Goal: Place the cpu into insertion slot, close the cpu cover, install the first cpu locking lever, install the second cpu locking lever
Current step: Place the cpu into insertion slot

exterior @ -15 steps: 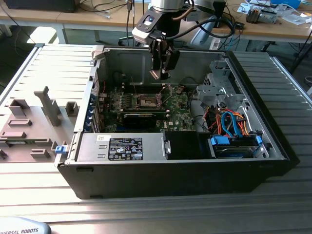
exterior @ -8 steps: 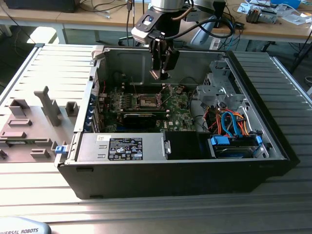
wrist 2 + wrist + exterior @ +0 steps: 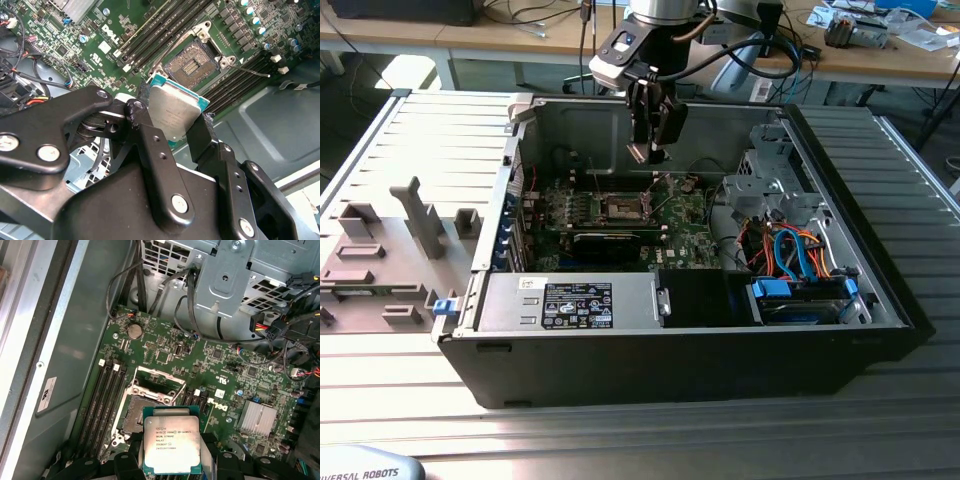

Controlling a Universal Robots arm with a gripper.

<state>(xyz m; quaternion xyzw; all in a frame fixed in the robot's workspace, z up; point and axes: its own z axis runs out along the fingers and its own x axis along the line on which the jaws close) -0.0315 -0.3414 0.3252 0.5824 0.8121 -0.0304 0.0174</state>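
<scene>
Above the motherboard (image 3: 620,215) inside the open computer case (image 3: 880,290), the exterior view shows the gripper (image 3: 650,152) hanging well clear of the insertion slot (image 3: 623,207), though what it carries is too small to tell there. Both wrist views show it plainly: the jaws pinch the cpu (image 3: 171,445) by two opposite edges, silver top outward. The second wrist view shows the slot's dark centre bare, while the first wrist view shows the cpu cover (image 3: 160,375) swung open.

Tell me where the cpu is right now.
In the first wrist view the cpu sits clamped in the pincer, in the air above the motherboard, beside the open insertion slot.
</scene>
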